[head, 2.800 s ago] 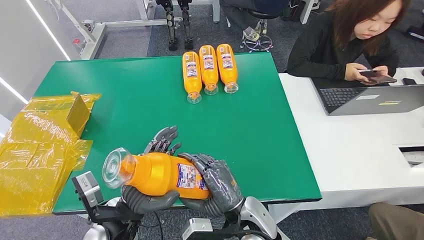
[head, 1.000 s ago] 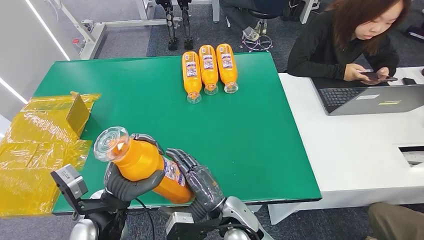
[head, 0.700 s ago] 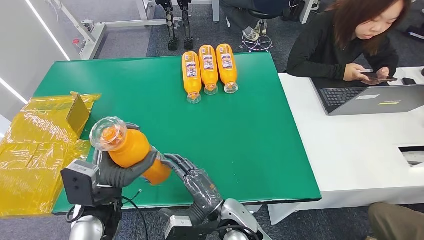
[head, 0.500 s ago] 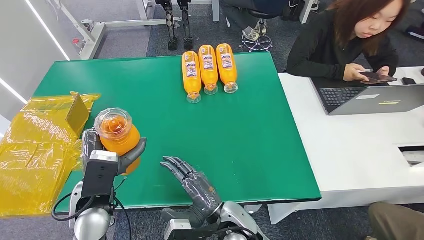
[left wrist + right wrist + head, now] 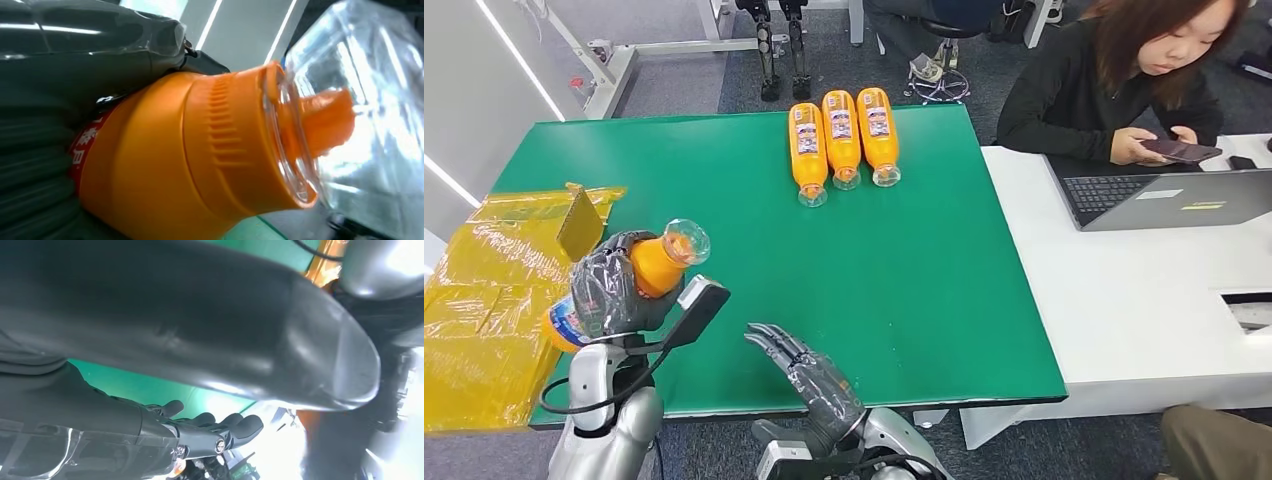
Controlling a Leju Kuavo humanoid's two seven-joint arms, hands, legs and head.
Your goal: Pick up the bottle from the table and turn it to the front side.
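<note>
The left hand (image 5: 614, 290) is wrapping its dark fingers around the body of one orange bottle (image 5: 649, 268) and covering most of it, so the label is hard to read from the head view; only a sliver of blue and white print is peeking out at the hand's 8 o'clock side. The bottle is being held above the 7 o'clock corner of the green worktop (image 5: 724, 200), tilted, with its clear cap (image 5: 686, 241) pointing toward 2 o'clock. In the left wrist view the bottle's ribbed orange shoulder (image 5: 200, 150) is crowding the lens, the cap (image 5: 360, 115) is blurring into glare, and just a scrap of red label is showing beside the hand (image 5: 60, 100).

The right hand (image 5: 809, 375) is lying low at the worktop's 6 o'clock edge, holding nothing, fingers stretched out and slightly spread toward 11 o'clock. Its wrist view is mostly dark blur; a thick thumb and fingertips (image 5: 235, 427) are showing against green.

Three more orange bottles (image 5: 841, 140) are lying side by side at 12 o'clock, caps toward the robot. One heap of yellow plastic wrap (image 5: 494, 300) is spilling off the 9 o'clock edge. At 2 o'clock one person (image 5: 1124, 80) is holding a phone (image 5: 1181, 150) over a laptop (image 5: 1164, 195), partly cut off by the frame.
</note>
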